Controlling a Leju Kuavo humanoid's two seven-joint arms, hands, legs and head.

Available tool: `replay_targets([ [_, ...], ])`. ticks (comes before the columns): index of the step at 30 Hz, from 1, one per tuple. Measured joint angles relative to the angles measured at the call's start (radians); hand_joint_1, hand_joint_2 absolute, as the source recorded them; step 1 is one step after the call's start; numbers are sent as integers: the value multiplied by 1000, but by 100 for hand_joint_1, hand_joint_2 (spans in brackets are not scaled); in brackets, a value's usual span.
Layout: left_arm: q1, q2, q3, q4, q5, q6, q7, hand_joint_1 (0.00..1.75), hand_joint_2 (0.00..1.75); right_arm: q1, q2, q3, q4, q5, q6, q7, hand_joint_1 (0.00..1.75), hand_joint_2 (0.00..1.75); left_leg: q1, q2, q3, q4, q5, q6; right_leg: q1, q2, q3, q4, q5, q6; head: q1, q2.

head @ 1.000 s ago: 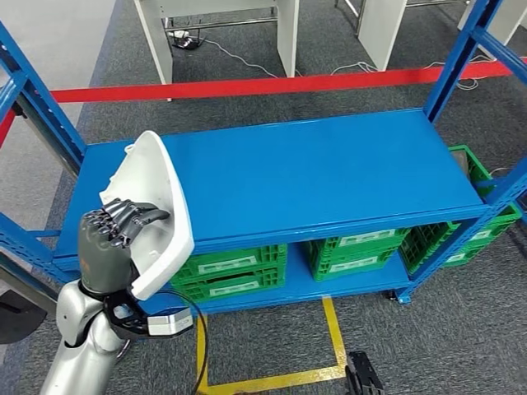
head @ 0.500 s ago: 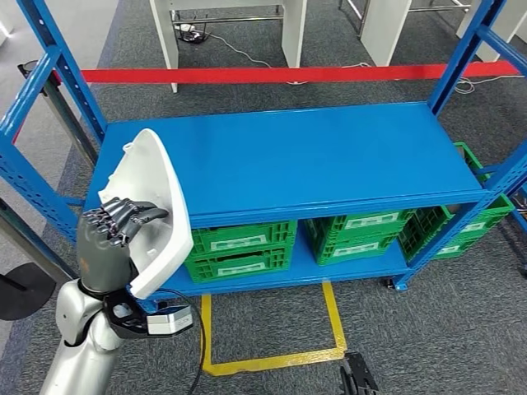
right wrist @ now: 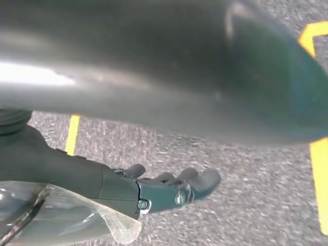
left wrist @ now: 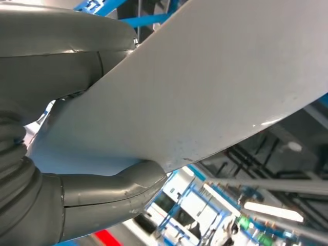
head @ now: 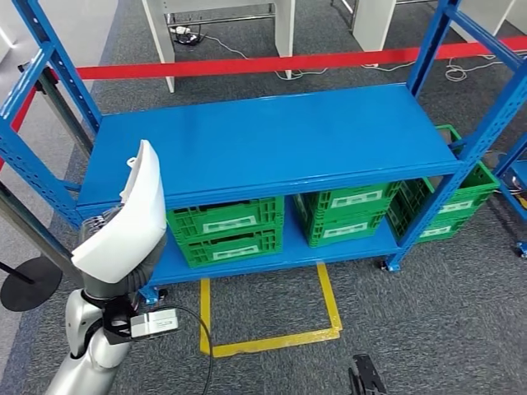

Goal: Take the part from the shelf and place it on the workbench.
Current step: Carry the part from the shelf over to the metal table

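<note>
A head view looks down on a blue metal shelf (head: 273, 140) that spans the middle of the frame, its top board bare. In the lower left of the frame, the robot's silver left arm rises and its left hand (head: 118, 267) holds a white curved part (head: 128, 226), a smooth shell-like panel tilted so its narrow end points up toward the shelf's front edge. The part is lifted off the shelf and sits in front of its lower left corner, hiding most of the hand beneath it. In the left wrist view, the thick grey thumb (left wrist: 116, 192) presses one face of the white part (left wrist: 217, 87) while another grey finger (left wrist: 65, 36) lies against the other side, so the fingers are gripping the part. Under the top board, green plastic crates (head: 224, 230) line the shelf's lower level. A red tape line (head: 292, 62) crosses the grey carpet behind the shelf, and a yellow floor outline (head: 267, 341) lies in front of it. In the right wrist view, the right hand (right wrist: 166, 189) hangs above the carpet, its dark fingers stretched out and holding nothing.
</note>
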Motion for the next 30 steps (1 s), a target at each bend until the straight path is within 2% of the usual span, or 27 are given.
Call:
replay_targets([
  [1, 0, 6, -6, 0, 2, 0, 2, 175, 175, 0, 0, 0, 0, 0, 0, 0, 0, 0, 1, 0, -13, 69, -49, -3, 1, 0, -15, 1, 12, -2, -1, 0],
  [2, 1, 11, -11, 0, 4, 0, 4, 175, 175, 2, 0, -1, 0, 0, 0, -1, 0, 0, 2, 0, -20, 127, -76, -4, 2, 0, -30, 3, 25, -1, -1, 0],
  [3, 1, 15, -16, 0, 6, 0, 5, 175, 175, 3, 0, -1, 0, -1, 0, -1, 0, 0, 2, 0, -14, 158, -77, -4, 2, 0, -49, 7, 36, 0, -1, 0],
  [4, 2, 19, -20, 0, 7, 0, 5, 175, 175, 4, 0, -1, 1, -1, 0, -2, 0, 0, 2, 0, 8, 157, -59, -1, 3, 0, -67, 11, 47, 2, -1, 0],
  [5, 2, 22, -24, 0, 8, 0, 5, 175, 175, 4, 0, -1, 1, -2, 1, -3, 0, 0, 1, 0, 46, 118, -30, 3, 4, -1, -83, 15, 56, 3, -1, 0],
  [6, 2, 24, -27, 0, 9, 0, 5, 175, 175, 4, 0, -1, 1, -3, 1, -5, 0, 0, 0, 0, 99, 51, -8, 10, 4, -1, -97, 19, 65, 5, -1, 0],
  [8, 1, 26, -30, -3, 9, 0, 5, 175, 175, 3, 1, -2, 2, -5, 1, -9, 0, 0, -4, -1, 199, -97, -8, 23, 7, 0, -113, 24, 82, 12, 0, 0],
  [9, 0, 26, -31, -5, 9, 1, 5, 175, 175, 3, 1, -2, 2, -6, 1, -11, 0, 0, -6, -2, 225, -143, -18, 28, 7, 0, -117, 24, 92, 16, 0, 0],
  [10, 0, 26, -32, -6, 9, 1, 5, 175, 175, 2, 1, -3, 3, -6, 1, -12, 0, 0, -9, -2, 234, -164, -24, 31, 7, 1, -119, 21, 102, 22, 0, 0],
  [12, 0, 28, -33, -7, 9, 1, 5, 175, 175, 3, 1, -3, 5, -7, 1, -12, 0, 0, -10, 0, 222, -171, -8, 41, 3, 2, -124, 18, 112, 35, 0, 0],
  [13, 0, 29, -34, -7, 9, 1, 5, 175, 175, 4, 1, -3, 6, -7, 1, -13, 0, 0, -9, 2, 212, -174, 5, 48, 2, 4, -133, 29, 94, 41, 1, 0],
  [14, 0, 30, -35, -7, 9, 1, 5, 175, 175, 5, 1, -3, 7, -7, 1, -13, 0, 0, -7, 3, 198, -177, 20, 54, 2, 6, -148, 59, 54, 46, 2, 0],
  [16, 1, 31, -37, -8, 9, 1, 6, 175, 175, 5, 1, -4, 7, -7, 1, -13, 0, 0, -7, 5, 163, -178, 49, 63, 2, 9, -184, 178, -55, 52, 5, 0],
  [17, 2, 31, -37, -8, 9, 1, 6, 175, 175, 4, 1, -4, 8, -8, 1, -13, 0, 0, -8, 5, 144, -177, 61, 64, 1, 9, -198, 246, -91, 55, 5, 0],
  [18, 3, 32, -37, -8, 9, 1, 5, 175, 175, 4, 1, -4, 8, -8, 0, -13, 0, 0, -9, 5, 126, -175, 73, 64, 1, 9, -202, 298, -101, 57, 5, 0],
  [19, 4, 32, -37, -8, 10, 1, 2, 175, 175, 5, 1, -5, 8, -9, 0, -13, 0, 0, -10, 5, 108, -174, 85, 63, 1, 9, -192, 323, -81, 58, 5, 0],
  [20, 6, 32, -37, -8, 12, 1, -3, 175, 175, 5, 1, -6, 9, -10, -1, -13, 0, 0, -11, 6, 90, -171, 95, 60, 1, 9, -168, 317, -44, 57, 6, 0],
  [21, 8, 32, -37, -8, 14, 1, -10, 175, 175, 5, 1, -6, 10, -11, -2, -14, 0, 0, -11, 5, 75, -168, 105, 57, 1, 9, -130, 282, -8, 55, 5, 0],
  [22, 10, 32, -37, -8, 16, 1, -19, 175, 175, 5, 1, -7, 11, -12, -4, -14, 0, 0, -11, 5, 62, -163, 114, 54, 2, 9, -74, 216, 7, 51, 6, 0],
  [23, 11, 31, -36, -8, 18, 1, -26, 175, 175, 4, 1, -8, 11, -12, -6, -14, 0, 0, -13, 6, 52, -155, 121, 50, 3, 9, -12, 135, -5, 48, 5, 0],
  [24, 11, 30, -36, -8, 20, 2, -31, 175, 175, 2, 1, -10, 12, -13, -7, -14, 0, 0, -14, 7, 45, -148, 126, 46, 4, 9, 37, 60, -33, 43, 5, 0],
  [25, 12, 29, -35, -8, 22, 2, -35, 175, 175, 0, 1, -11, 12, -14, -8, -14, 0, 0, -14, 9, 40, -143, 132, 41, 6, 9, 70, 5, -60, 38, 5, 0],
  [26, 12, 27, -35, -9, 24, 2, -37, 175, 175, 0, 1, -12, 12, -15, -8, -14, 0, 0, -14, 11, 37, -140, 137, 36, 7, 11, 80, -21, -72, 32, 4, 0],
  [28, 14, 25, -35, -9, 30, 2, -40, 175, 175, 2, 1, -13, 13, -15, -6, -14, 0, 0, -11, 12, 32, -133, 135, 24, 6, 13, 73, -25, -66, 17, 4, 0],
  [29, 15, 25, -36, -9, 34, 2, -43, 175, 175, 5, 1, -13, 14, -15, -5, -15, 0, 0, -9, 11, 26, -114, 113, 18, 4, 14, 70, -25, -59, 9, 4, 0],
  [30, 16, 25, -36, -9, 41, 2, -45, 175, 175, 7, 1, -13, 15, -15, -6, -16, 0, 0, -7, 9, 13, -73, 76, 12, 3, 16, 68, -26, -52, 4, 3, 0],
])
